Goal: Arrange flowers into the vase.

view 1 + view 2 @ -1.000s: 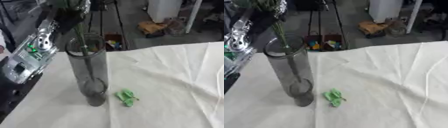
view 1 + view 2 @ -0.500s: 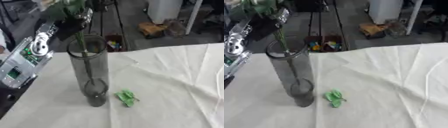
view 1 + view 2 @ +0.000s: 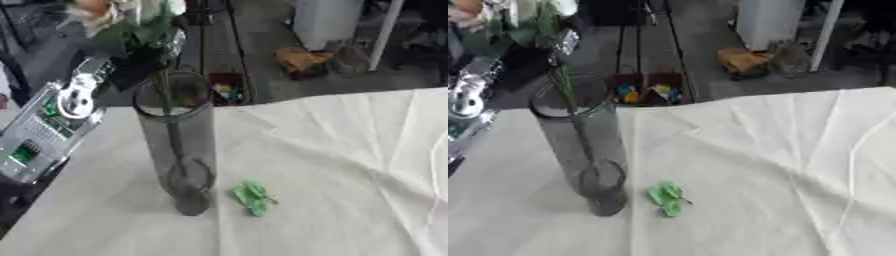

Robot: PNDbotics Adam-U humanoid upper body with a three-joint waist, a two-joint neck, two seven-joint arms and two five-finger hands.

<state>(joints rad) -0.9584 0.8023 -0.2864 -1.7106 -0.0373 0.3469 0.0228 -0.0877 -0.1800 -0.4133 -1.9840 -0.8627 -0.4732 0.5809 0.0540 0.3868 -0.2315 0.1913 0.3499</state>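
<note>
The vase (image 3: 179, 150), a tall clear cylinder, stands upright on the worktop (image 3: 350, 170), which is covered with a white cloth. A flower stem (image 3: 171, 125) runs down inside the vase, and its lower end appears to reach close to the base. The blooms and leaves (image 3: 122, 22) sit above the rim, up and to the left of the vase mouth.

The left hand (image 3: 144, 60) is just above and left of the rim, among the foliage. Whether its fingers are closed on the stem or released cannot be determined; leaves hide them. The right hand is not in view.

Progress: one flower bunch is judged inserted or nearly so. A small green leaf scrap (image 3: 252, 196) lies on the cloth just right of the vase base. No further flowers are visible.

No legible writing or brand marks appear.
</note>
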